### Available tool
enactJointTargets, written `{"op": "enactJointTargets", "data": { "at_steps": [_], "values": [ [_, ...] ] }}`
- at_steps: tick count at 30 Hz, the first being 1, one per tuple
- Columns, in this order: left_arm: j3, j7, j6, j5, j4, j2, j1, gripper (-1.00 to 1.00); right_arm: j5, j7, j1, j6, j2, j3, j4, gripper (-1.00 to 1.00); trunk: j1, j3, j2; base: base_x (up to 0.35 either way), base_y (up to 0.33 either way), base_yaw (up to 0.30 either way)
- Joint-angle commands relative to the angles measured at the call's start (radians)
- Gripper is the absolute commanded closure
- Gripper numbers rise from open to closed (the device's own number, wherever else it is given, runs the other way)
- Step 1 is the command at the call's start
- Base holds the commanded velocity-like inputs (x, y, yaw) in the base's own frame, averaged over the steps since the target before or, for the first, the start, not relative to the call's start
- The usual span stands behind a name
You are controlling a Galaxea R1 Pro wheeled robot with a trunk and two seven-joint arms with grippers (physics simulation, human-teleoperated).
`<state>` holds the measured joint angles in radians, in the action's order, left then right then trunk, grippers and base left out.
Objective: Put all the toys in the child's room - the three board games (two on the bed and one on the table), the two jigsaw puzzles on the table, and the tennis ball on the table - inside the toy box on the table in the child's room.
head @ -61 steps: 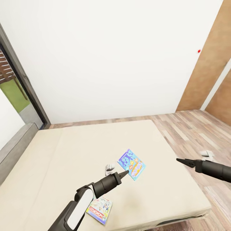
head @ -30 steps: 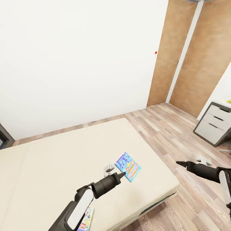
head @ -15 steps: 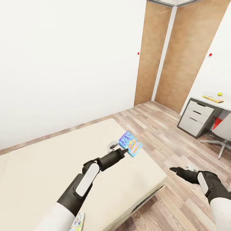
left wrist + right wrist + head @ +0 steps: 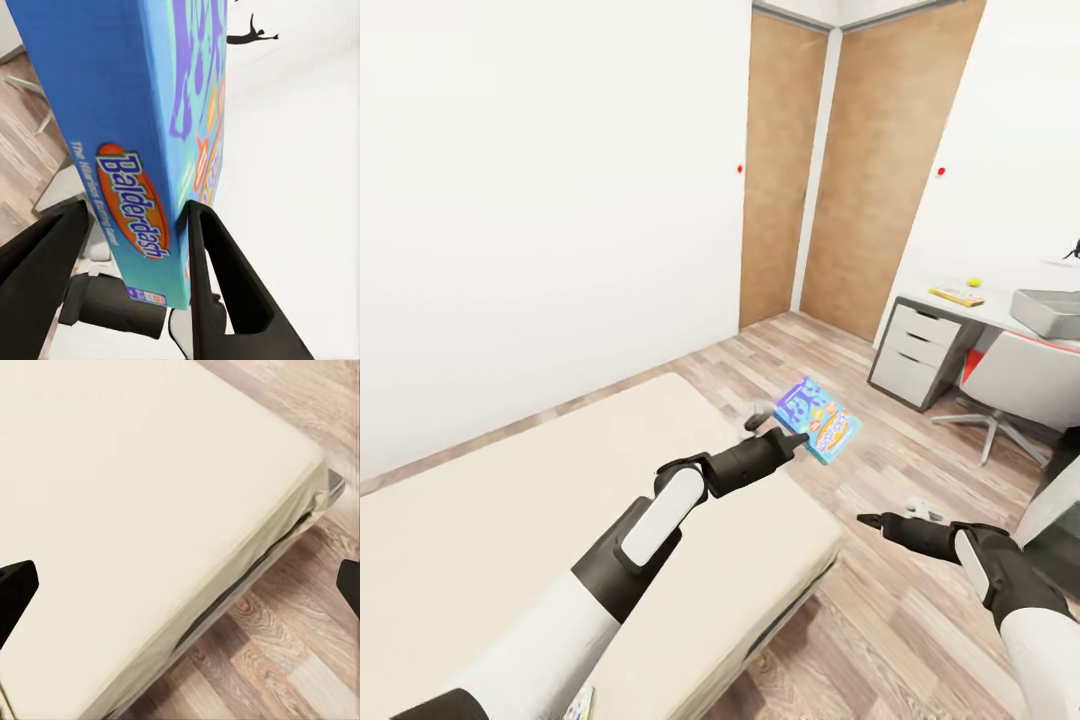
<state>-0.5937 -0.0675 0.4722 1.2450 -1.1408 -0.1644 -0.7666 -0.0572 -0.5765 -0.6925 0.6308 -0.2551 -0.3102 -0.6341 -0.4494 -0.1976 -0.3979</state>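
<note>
My left gripper (image 4: 788, 441) is shut on the blue board game (image 4: 817, 418), holding it in the air past the bed's (image 4: 510, 500) far corner. The left wrist view shows the blue box (image 4: 112, 112) standing edge-on between the two black fingers (image 4: 217, 270) of the left gripper (image 4: 139, 208). My right gripper (image 4: 885, 515) hangs open and empty over the wood floor beside the bed; its fingertips sit wide apart in the right wrist view (image 4: 180, 581). On the table (image 4: 1000, 312) at the right lie a yellow board game (image 4: 957, 296), the tennis ball (image 4: 974, 282) and the grey toy box (image 4: 1050, 312).
A red-and-white chair (image 4: 1010, 375) stands to the right of the table's white drawers (image 4: 908, 352). Two brown wooden doors (image 4: 860, 170) meet in the room's corner. A sliver of another game box (image 4: 582, 704) shows on the bed at the picture's lower edge.
The view has swung right, bringing the table, chair and toy box into sight. The blue game has come up off the bed in my left gripper. The right gripper stays low and open.
</note>
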Motion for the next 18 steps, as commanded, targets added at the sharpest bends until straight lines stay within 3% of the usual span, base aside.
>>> {"op": "enactJointTargets", "data": {
  "at_steps": [1, 18],
  "values": [
    [0.0, -0.001, 0.004, 0.007, 0.001, 0.0, -0.001, 1.0, -0.006, -0.002, -0.001, 0.009, 0.0, -0.003, -0.001, -1.0, -0.001, -0.002, -0.002, 0.0, 0.0, -0.279],
    [0.002, -0.003, 0.008, 0.011, 0.003, 0.006, -0.001, 1.0, -0.005, -0.007, -0.001, 0.012, 0.0, -0.001, 0.003, -1.0, -0.001, 0.005, -0.002, 0.0, 0.0, -0.279]
  ]
}}
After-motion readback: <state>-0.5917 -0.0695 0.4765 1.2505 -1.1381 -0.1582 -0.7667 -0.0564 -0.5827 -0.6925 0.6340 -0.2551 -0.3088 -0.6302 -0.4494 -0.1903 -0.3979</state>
